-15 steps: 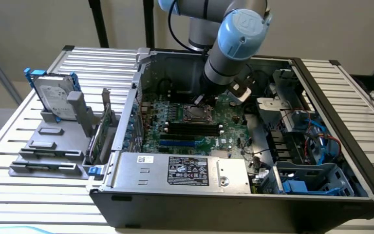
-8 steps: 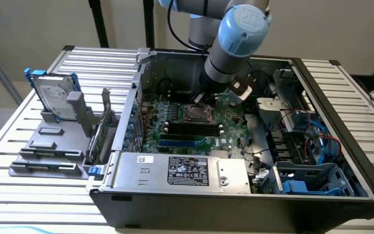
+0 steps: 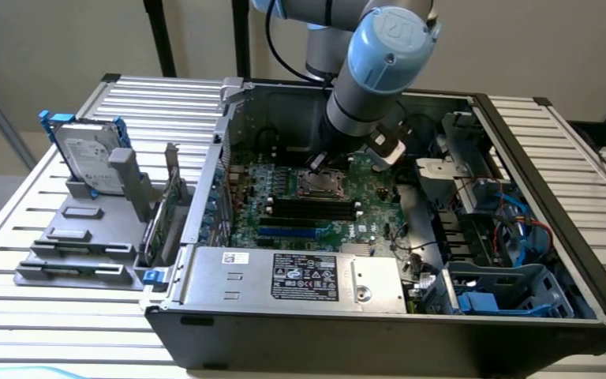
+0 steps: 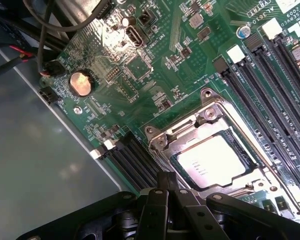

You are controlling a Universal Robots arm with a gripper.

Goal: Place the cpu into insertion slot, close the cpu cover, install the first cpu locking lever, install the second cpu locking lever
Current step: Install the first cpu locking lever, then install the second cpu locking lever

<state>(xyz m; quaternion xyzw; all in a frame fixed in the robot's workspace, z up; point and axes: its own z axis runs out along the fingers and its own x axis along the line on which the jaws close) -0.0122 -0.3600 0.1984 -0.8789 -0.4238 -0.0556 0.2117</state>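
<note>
Inside the open computer case the green board (image 3: 303, 209) lies flat, and the arm reaches down to the insertion slot (image 3: 319, 185). In the wrist view the cpu (image 4: 215, 161) sits in the slot, its pale metal top visible through the window of the cpu cover (image 4: 187, 129). The cover lies flat over it. My gripper (image 4: 166, 184) hangs at the socket's near edge. Its black fingers (image 4: 157, 200) are pressed together, shut. I cannot tell whether a lever wire is between them. In the exterior view the gripper (image 3: 315, 168) is just above the socket.
Long black memory slots (image 4: 272, 85) flank the socket, with more black slots (image 4: 130, 156) beside the gripper. A coin battery (image 4: 81, 83) and cables (image 4: 37, 55) sit near the grey case wall (image 4: 35, 170). A power supply (image 3: 282, 276), blue drive cage (image 3: 503, 294) and hard drive (image 3: 85, 154) surround the board.
</note>
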